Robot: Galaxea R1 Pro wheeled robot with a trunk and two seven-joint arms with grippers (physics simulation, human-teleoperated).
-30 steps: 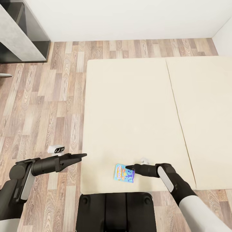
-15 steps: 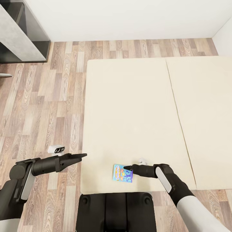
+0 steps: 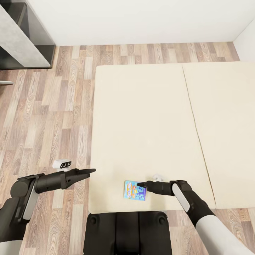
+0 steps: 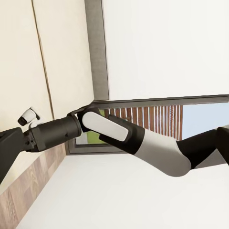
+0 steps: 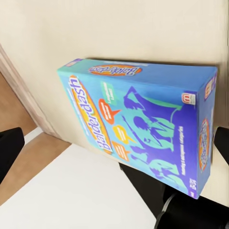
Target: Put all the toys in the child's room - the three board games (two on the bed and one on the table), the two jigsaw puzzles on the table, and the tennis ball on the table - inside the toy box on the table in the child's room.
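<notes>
From the head view we see the bed (image 3: 148, 120), 2 cream mattress halves side by side over the wood plank floor (image 3: 46, 117). The small blue board game (image 3: 135, 190) lies flat on the mattress close to its near edge, just in front of the robot's base (image 3: 127, 232). The right gripper (image 3: 141, 184) reaches in from the right, its dark tips at the box's right edge; we cannot tell from here whether they touch or clasp it. The left gripper (image 3: 91, 171) hangs at the bed's left edge, over the border of mattress and floor, its fingers spread wide apart with nothing between them. A small white camera is mounted on the left arm's wrist, and a grey shelf unit (image 3: 21, 39) stands at the far left by the white wall (image 3: 141, 19).

In the left wrist view we see the right arm (image 4: 124, 138) stretched across the mattress.

In the right wrist view the blue board game (image 5: 143, 121), lettered Balderdash, lies on the cream surface near its edge, with 1 dark fingertip (image 5: 221, 140) beside the box's end and another (image 5: 8, 148) well apart at the opposite side, so the jaws stand spread.
</notes>
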